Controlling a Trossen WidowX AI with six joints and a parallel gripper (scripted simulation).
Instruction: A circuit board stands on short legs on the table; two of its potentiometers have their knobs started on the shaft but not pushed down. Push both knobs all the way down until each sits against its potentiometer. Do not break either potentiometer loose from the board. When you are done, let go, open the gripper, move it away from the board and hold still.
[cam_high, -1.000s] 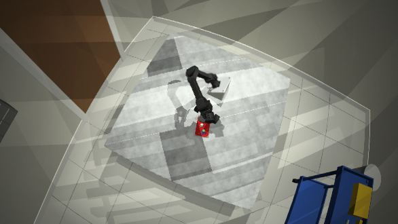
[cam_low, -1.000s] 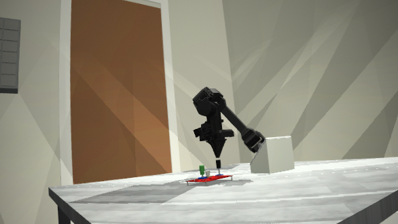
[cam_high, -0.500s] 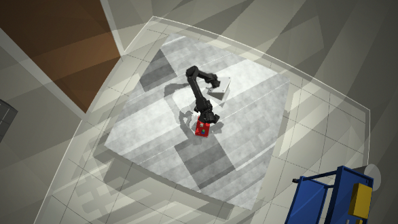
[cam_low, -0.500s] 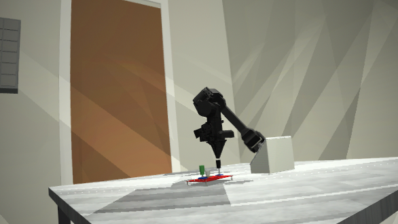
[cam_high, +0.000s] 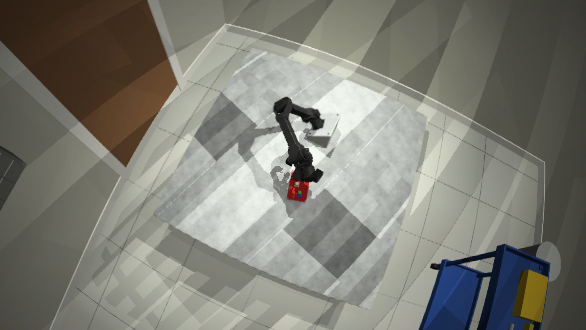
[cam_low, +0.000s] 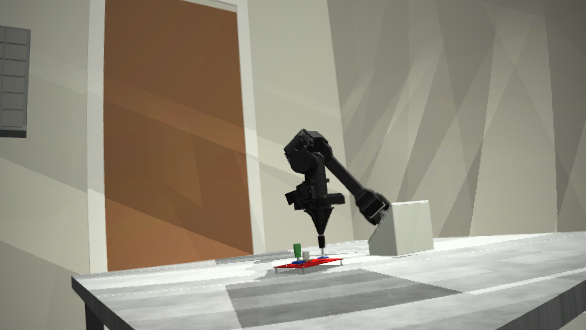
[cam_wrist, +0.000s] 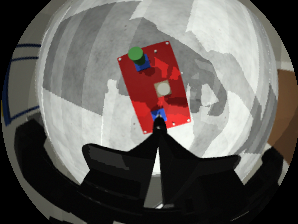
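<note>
The red circuit board (cam_high: 292, 197) (cam_low: 332, 261) (cam_wrist: 142, 95) stands on short legs on the table. A green knob (cam_low: 297, 250) (cam_wrist: 136, 53) stands high over its blue potentiometer (cam_low: 299, 262) (cam_wrist: 143, 65) at one end. A black knob (cam_low: 321, 242) (cam_wrist: 159, 121) is over the blue potentiometer (cam_low: 323, 257) (cam_wrist: 159, 113) at the other end, with a stretch of bare shaft below the knob. My gripper (cam_low: 321, 234) (cam_wrist: 159, 132) is shut, points down, and its tips meet the black knob's top; contact is too small to confirm. The arm hides the tips in the top view.
A grey round part (cam_low: 306, 255) (cam_wrist: 163, 89) stands on the board between the two potentiometers. A pale wedge-shaped box (cam_high: 327, 126) (cam_low: 412, 227) stands on the table by the arm's base. A blue cart (cam_high: 452, 295) with a yellow box (cam_high: 531, 295) is beyond the table.
</note>
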